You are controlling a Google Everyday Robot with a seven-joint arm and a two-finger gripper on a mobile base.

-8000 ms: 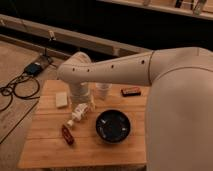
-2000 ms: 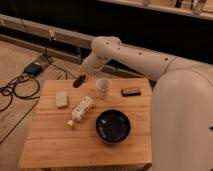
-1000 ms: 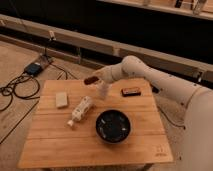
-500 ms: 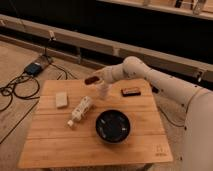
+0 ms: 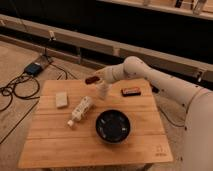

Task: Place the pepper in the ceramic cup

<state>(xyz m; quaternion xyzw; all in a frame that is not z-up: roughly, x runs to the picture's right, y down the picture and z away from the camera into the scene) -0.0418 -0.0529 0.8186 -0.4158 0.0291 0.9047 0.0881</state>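
The dark red pepper (image 5: 91, 79) is held in the air at the tip of my gripper (image 5: 96, 78), just above and a little left of the small white ceramic cup (image 5: 103, 90). The cup stands upright at the back middle of the wooden table (image 5: 60, 142). My white arm reaches in from the right and partly hides the cup's rim. The gripper is shut on the pepper.
A white bottle (image 5: 81, 110) lies on its side left of centre. A wide black bowl (image 5: 113, 126) sits in front of the cup. A dark flat block (image 5: 131, 91) lies at the back right, a pale sponge (image 5: 61, 99) at the left. Cables lie on the floor at left.
The pepper was lifted from the table's front left and carried to the cup. Over the last second the arm and pepper have barely moved.
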